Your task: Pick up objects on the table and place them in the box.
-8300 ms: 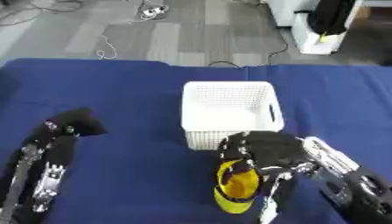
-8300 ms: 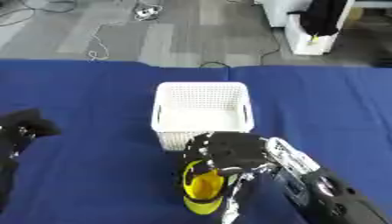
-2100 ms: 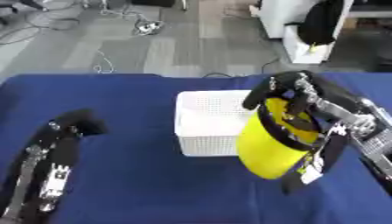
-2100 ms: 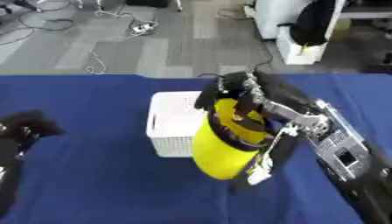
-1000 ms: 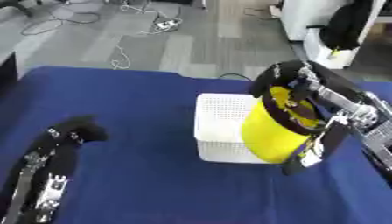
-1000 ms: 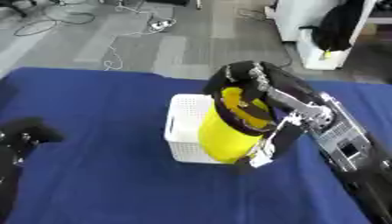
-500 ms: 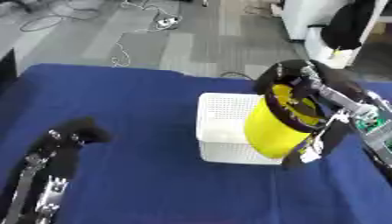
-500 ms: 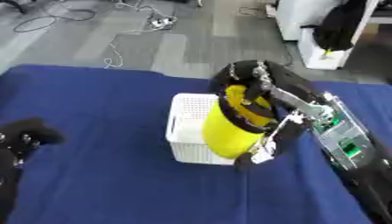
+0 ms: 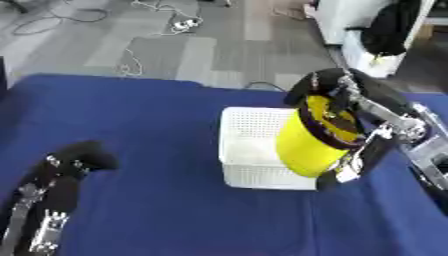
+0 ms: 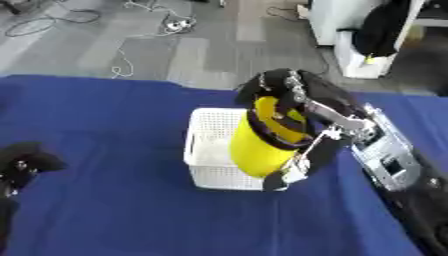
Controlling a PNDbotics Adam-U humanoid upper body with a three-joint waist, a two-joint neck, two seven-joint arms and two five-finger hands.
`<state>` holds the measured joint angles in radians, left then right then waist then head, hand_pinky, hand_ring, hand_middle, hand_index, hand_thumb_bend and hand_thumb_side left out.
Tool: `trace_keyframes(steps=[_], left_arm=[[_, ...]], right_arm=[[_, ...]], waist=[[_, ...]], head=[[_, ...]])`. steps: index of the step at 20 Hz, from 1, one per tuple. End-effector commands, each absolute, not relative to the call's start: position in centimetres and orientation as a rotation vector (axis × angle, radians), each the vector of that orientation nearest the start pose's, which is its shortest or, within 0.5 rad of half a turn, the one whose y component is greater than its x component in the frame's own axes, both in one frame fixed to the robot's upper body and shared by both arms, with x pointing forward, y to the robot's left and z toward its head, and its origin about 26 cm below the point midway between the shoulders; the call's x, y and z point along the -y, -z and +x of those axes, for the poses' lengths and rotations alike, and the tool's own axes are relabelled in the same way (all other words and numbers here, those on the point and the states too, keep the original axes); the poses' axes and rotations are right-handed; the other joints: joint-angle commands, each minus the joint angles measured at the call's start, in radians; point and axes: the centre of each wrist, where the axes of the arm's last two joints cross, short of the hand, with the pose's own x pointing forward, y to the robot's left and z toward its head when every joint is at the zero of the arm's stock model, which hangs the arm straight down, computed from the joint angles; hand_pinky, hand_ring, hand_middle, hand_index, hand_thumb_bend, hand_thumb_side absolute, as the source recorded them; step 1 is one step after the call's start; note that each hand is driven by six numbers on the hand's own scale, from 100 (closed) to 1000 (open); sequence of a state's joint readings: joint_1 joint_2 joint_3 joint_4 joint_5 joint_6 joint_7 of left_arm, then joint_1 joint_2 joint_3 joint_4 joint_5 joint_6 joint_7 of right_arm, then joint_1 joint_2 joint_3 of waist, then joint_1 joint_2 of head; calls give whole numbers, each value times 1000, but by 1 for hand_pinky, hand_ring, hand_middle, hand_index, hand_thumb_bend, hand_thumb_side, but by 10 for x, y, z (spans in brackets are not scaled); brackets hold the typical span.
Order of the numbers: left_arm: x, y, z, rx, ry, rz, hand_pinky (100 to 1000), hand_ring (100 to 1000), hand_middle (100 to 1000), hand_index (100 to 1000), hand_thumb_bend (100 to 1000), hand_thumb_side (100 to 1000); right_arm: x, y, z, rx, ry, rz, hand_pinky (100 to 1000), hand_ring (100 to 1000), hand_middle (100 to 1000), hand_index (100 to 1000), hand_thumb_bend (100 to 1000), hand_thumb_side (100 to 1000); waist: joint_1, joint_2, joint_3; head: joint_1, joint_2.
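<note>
The right hand (image 9: 337, 95) has its fingers curled round a yellow cup (image 9: 317, 142), gripping it near the rim. The cup hangs tilted, its open mouth turned up and toward the arm, its closed end low over the right-hand side of the white basket (image 9: 249, 152). Whether the cup's lower end touches the basket's rim or only hangs in front of it cannot be told. The cup and hand cover the basket's right wall and far right corner, so only the left part of the basket's inside shows (pale mesh, nothing clearly lying in it). A dark band runs round the cup's mouth; what is inside is hard to make out.

The basket stands on the blue bench (image 9: 149, 130), about the middle. The right arm comes in from the right edge, its forearm cut off by the frame.

The left hand (image 9: 83, 156) shows at the lower left, a dark rounded shape at the end of its arm; its fingers are too blurred to tell whether they are straight or curled. It is well apart from the basket.

Beyond the bench, cables (image 9: 131, 55) lie on grey floor.
</note>
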<state>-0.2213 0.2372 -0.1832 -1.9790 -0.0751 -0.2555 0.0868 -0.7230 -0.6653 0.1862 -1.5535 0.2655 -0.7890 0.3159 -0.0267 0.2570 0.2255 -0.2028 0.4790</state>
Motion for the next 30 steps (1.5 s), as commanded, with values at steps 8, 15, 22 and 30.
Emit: trace_keyframes(steps=[8,15,22,30], left_arm=[[-207,-163,288,2458,395,-21,682,649,602,812,193,839],[-206,-164,288,2463,402,-26,681,650,601,813,193,842],[-205,-165,289,2468,408,-31,680,650,601,813,192,843],[-203,-168,290,2481,417,-45,681,651,601,814,190,843]], right_arm=[[291,-291,389,-2375,1910,447,100,100,100,100,734,456],[292,-297,390,-2371,1893,472,100,100,100,100,732,456],[309,-297,400,-2387,1933,575,100,100,100,100,736,457],[336,-294,415,-2398,1999,754,100,100,100,100,791,468]], waist=[[-4,2,5],[-15,14,20],[-17,25,29],[-15,38,48]], head=[[-32,-29],[-34,-39],[-37,-48],[-48,-62]])
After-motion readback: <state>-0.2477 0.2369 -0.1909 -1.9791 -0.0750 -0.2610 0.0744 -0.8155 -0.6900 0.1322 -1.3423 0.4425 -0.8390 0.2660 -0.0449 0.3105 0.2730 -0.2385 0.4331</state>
